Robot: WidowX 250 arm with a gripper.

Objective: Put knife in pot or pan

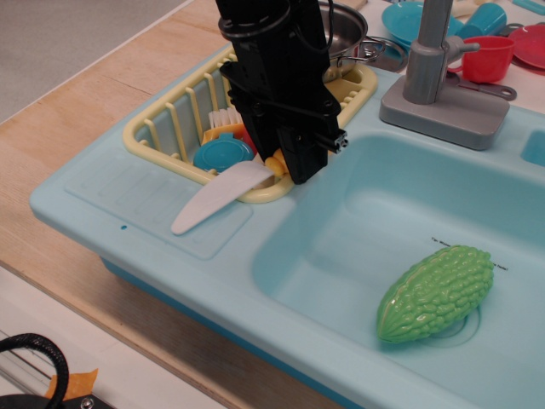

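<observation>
The knife (pixel 221 196) lies with its white blade across the front rim of the yellow dish rack (pixel 170 128) and onto the sink's drainboard. Only a bit of its orange-yellow handle shows. My black gripper (pixel 288 166) is down over the handle, its fingers closed around it and hiding most of it. The shiny steel pot (pixel 345 34) stands at the far end of the rack, behind my gripper and partly hidden by it.
A round blue lid (pixel 223 153) and other toys lie in the rack. A green bumpy gourd (pixel 436 292) lies in the light-blue sink basin (pixel 341 239). A grey faucet (pixel 430 60) stands behind the basin. A red cup (pixel 485 58) and blue dishes are at back right.
</observation>
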